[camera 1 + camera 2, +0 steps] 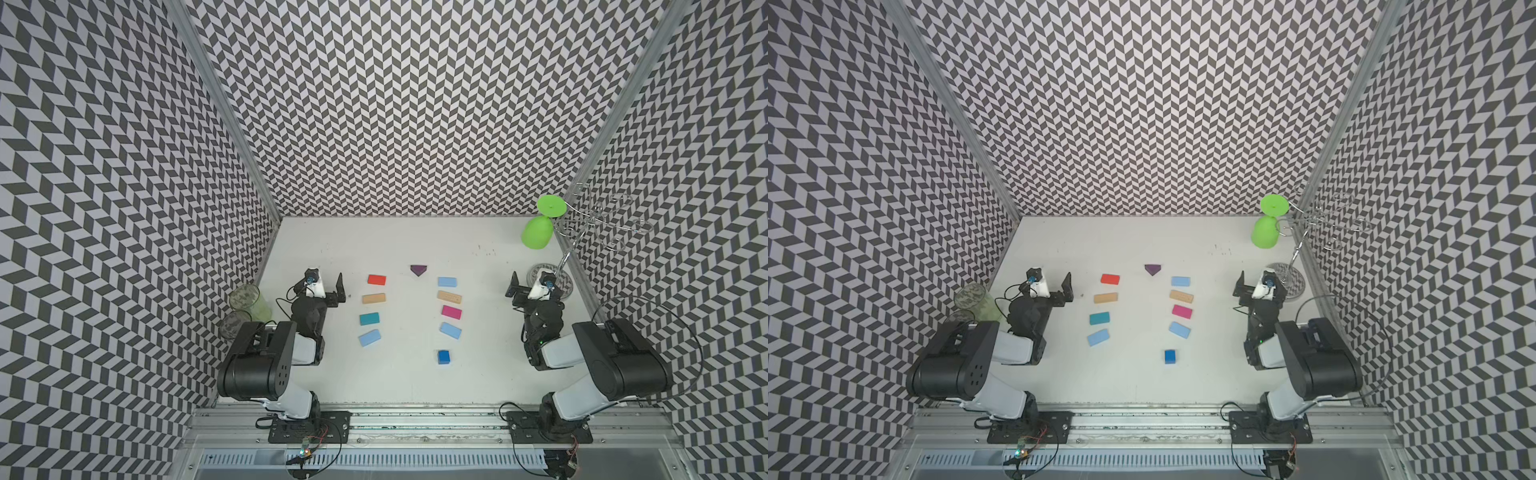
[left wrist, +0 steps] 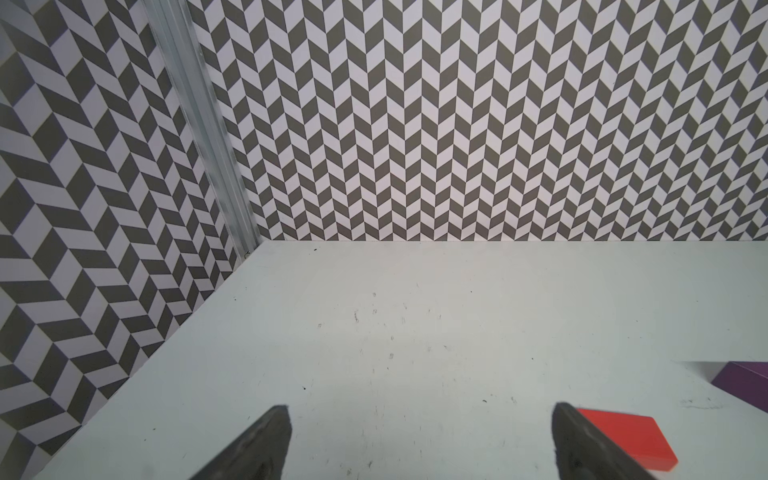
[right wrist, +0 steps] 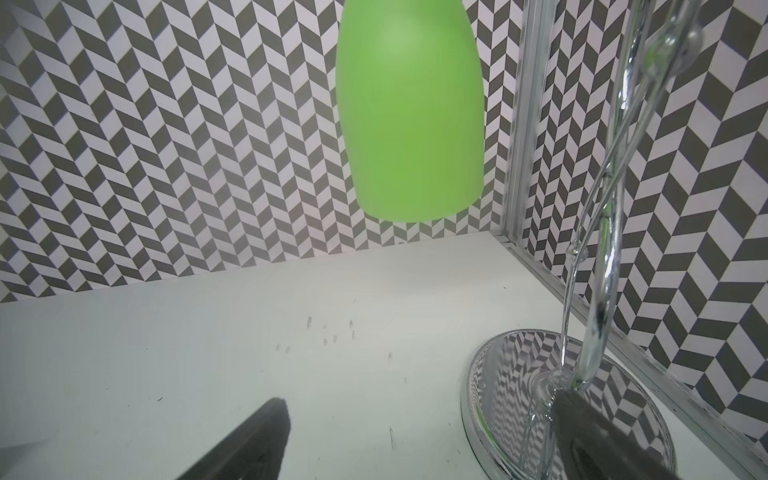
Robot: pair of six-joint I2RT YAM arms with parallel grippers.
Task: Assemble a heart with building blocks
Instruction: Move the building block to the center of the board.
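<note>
Coloured blocks [image 1: 369, 318] lie apart in two columns on my side of the purple triangle [image 1: 418, 270], blue cube [image 1: 444, 356] farthest from it. My left gripper [image 2: 420, 409] and right gripper [image 3: 419, 399] both gape wide, empty.

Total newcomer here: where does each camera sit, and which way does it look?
Top views: paired eyes high above the front edge, looking down on the table, building blocks and both arms.
Left wrist: on the left arm, facing the back wall; shows the left gripper, open, and red block.
Right wrist: on the right arm, facing the back right corner; shows the right gripper, open, and green goblet.
Shared: top views also show that block and goblet.
</note>
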